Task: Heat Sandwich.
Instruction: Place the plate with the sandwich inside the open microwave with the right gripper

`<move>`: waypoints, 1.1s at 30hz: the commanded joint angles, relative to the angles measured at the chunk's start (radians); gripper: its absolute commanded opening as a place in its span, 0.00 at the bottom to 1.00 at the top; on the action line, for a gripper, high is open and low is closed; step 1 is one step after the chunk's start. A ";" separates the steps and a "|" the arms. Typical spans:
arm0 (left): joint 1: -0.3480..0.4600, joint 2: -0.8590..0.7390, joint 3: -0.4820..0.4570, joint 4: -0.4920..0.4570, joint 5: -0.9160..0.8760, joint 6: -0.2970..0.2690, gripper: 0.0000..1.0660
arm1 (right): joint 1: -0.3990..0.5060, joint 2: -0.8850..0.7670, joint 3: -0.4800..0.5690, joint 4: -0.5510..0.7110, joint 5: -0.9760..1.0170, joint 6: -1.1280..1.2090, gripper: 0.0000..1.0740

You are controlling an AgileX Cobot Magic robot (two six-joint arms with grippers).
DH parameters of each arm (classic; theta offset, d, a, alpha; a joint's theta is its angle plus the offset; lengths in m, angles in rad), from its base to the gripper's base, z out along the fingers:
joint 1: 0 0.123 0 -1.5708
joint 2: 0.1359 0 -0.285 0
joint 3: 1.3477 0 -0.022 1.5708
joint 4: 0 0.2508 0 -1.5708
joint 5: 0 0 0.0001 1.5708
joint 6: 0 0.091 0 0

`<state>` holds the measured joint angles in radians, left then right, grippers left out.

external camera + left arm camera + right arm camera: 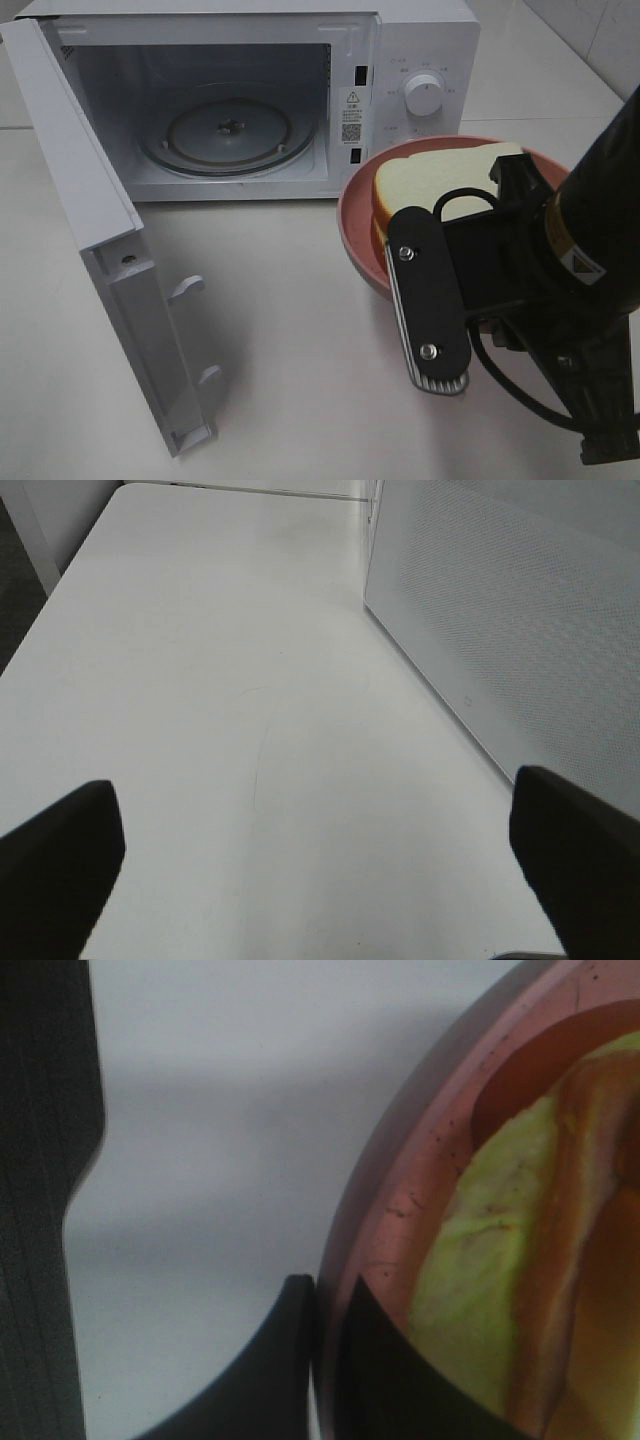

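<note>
Left gripper (pixel 320 880): spread wide, two dark fingers (pixel 60 865) at opposite edges of the wrist view, nothing held between them.

Right arm (pixel 600 210): black, reaching in from the right side of the high view, wrist angled down and toward the middle.

Right gripper (pixel 320 1360): pinched close, dark fingertips (pixel 275 1370) set one on each side of the rim of the pink plate (pixel 400 1195), one tip outside, the other inside.
</note>
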<state>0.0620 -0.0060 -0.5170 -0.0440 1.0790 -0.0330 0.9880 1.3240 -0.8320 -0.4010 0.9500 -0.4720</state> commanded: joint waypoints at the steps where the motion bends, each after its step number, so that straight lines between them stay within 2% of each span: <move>1: 0.003 -0.018 0.002 -0.007 -0.010 -0.003 0.94 | 0.003 -0.009 0.001 0.005 -0.028 -0.076 0.03; 7: 0.003 -0.018 0.002 -0.007 -0.010 -0.003 0.94 | 0.003 -0.009 0.001 0.009 -0.051 -0.164 0.03; 16: 0.003 -0.018 0.002 -0.007 -0.010 -0.003 0.94 | 0.003 -0.009 0.001 0.007 -0.066 -0.128 0.04; 21: 0.003 -0.018 0.002 -0.007 -0.010 -0.003 0.94 | 0.000 -0.009 0.002 0.006 -0.071 -0.256 0.04; 29: 0.003 -0.018 0.002 -0.007 -0.010 -0.003 0.94 | -0.082 -0.009 0.002 0.024 -0.104 -0.419 0.04; 33: 0.003 -0.018 0.002 -0.007 -0.010 -0.003 0.94 | -0.139 -0.009 0.002 0.119 -0.148 -0.586 0.04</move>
<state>0.0620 -0.0060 -0.5170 -0.0440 1.0790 -0.0330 0.8780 1.3240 -0.8320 -0.3310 0.8450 -0.9630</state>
